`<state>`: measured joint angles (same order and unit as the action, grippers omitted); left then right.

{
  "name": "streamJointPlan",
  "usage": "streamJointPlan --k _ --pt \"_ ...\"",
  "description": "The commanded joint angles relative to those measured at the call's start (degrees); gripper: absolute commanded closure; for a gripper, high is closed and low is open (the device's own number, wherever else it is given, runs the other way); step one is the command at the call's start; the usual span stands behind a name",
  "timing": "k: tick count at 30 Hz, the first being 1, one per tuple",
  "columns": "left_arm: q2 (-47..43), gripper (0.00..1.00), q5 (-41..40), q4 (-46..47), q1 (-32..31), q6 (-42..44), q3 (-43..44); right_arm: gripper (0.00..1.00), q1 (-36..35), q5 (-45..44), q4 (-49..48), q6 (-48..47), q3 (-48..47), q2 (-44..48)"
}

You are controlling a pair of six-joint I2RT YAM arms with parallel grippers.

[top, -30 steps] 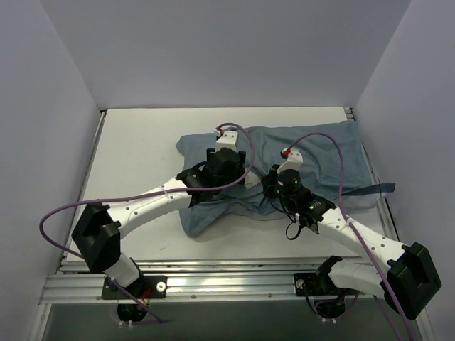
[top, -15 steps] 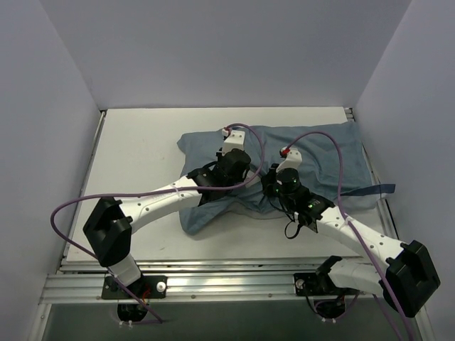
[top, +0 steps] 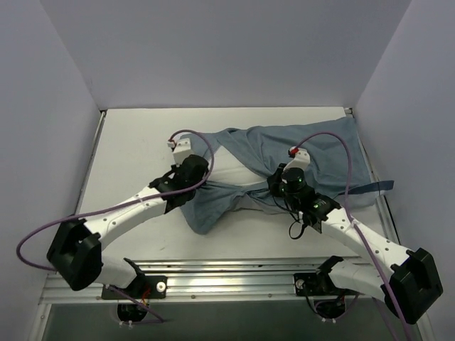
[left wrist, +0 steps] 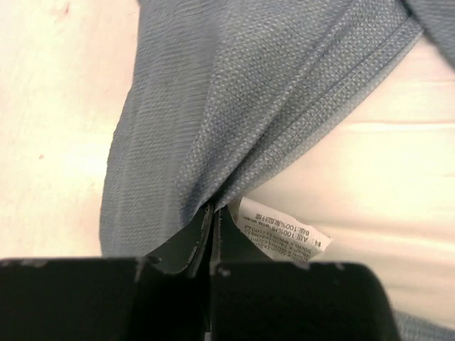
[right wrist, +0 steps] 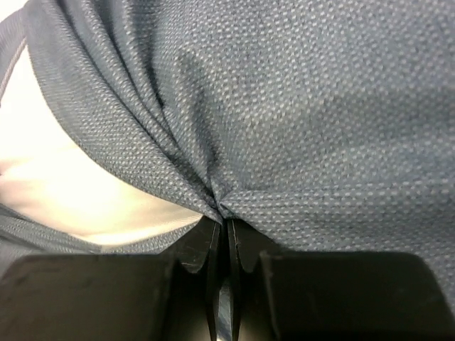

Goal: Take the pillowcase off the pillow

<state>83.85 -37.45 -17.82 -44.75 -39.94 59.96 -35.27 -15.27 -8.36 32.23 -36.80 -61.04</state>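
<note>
Tightly, left claw (left wrist: 213,210) clamps the pillowcase (top: 313,145) hem, right claw (right wrist: 222,217) its bunched cloth, pillow (top: 226,169) exposed between.

Table (top: 135,145) open left of and behind the pillowcase (top: 320,160). Right: cloth runs to the table edge. Left arm (top: 135,209), right arm (top: 355,231) span the near strip.

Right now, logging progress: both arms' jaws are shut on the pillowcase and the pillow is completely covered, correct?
Not completely covered. The top external view shows the white pillow exposed through the pillowcase opening. The jaws of the left gripper and right gripper are shut on the pillowcase.
</note>
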Motion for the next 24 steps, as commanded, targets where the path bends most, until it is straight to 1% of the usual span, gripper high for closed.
streamJointPlan --k 1,2,4,6,8,9,10,11,12,13,14,15,16,17,18,19,20,21,24 --pt "-7.6 0.98 -2.0 -9.2 6.2 -3.6 -8.4 1.00 3.6 -5.8 6.2 0.4 -1.9 2.0" --pt "-8.6 0.98 -1.1 -9.0 7.1 -4.3 -11.9 1.00 4.1 -5.6 6.8 0.6 -2.0 1.9" --pt "-10.8 0.98 2.0 -8.5 9.5 -6.3 -15.0 1.00 4.7 -5.4 7.1 1.3 -2.6 1.3" --pt "-11.2 0.98 4.6 -7.4 10.6 -7.2 -18.7 1.00 5.0 -5.0 7.0 1.5 -2.7 0.6" --pt "-10.6 0.98 8.8 -4.0 11.4 -8.0 -20.6 1.00 5.1 -3.6 6.4 1.0 -2.8 -0.6" --pt "-9.5 0.98 10.5 -2.2 11.5 -7.8 -21.6 1.00 5.1 -2.3 6.1 0.1 -3.0 -1.0" --pt "-8.8 0.98 14.2 1.4 11.5 -6.7 -21.9 1.00 4.9 -0.7 4.9 -1.3 -3.7 -1.5" --pt "-8.3 0.98 16.0 2.9 11.3 -6.6 -21.9 1.00 4.8 3.6 4.3 -3.4 -4.1 -2.0" --pt "-7.6 0.98 17.7 4.4 11.2 -6.6 -21.9 1.00 4.7 5.2 4.1 -4.1 -4.6 -2.4" --pt "-7.3 0.98 19.0 7.0 11.0 -6.4 -21.8 0.97 3.9 6.5 4.0 -4.8 -5.6 -2.4" --pt "-7.3 0.98 21.1 8.1 10.4 -6.2 -21.7 0.91 3.3 7.8 4.5 -5.6 -6.6 -2.3" --pt "-7.6 0.98 21.7 9.7 10.0 -6.0 -21.6 0.80 2.4 7.4 5.5 -7.0 -7.8 -2.3" --pt "-7.7 0.98 22.2 10.1 9.4 -5.8 -21.1 0.75 -0.1 6.5 7.7 -7.8 -10.7 -2.2" --pt "-8.0 0.98 22.3 10.3 8.4 -5.8 -20.9 0.68 -1.6 3.7 9.2 -8.6 -12.4 -2.4" --pt "-8.4 0.98 22.3 10.7 7.8 -5.7 -20.7 0.58 -3.2 2.0 11.2 -10.2 -14.2 -2.6" --pt "-8.7 0.98 22.2 10.9 7.4 -5.4 -20.7 0.53 -4.9 0.8 13.8 -11.0 -16.1 -2.9" --pt "-9.0 0.98 22.2 11.1 7.0 -5.4 -20.7 0.48 -7.8 -0.3 15.0 -11.7 -19.9 -3.7" --pt "-9.2 0.98 22.2 11.3 6.6 -5.3 -20.7 0.41 -8.9 -1.0 15.9 -13.1 -21.9 -4.3" --pt "-9.8 0.98 22.4 11.6 6.1 -5.5 -20.8 0.35 -14.1 -1.2 17.7 -15.6 -28.5 -6.6"
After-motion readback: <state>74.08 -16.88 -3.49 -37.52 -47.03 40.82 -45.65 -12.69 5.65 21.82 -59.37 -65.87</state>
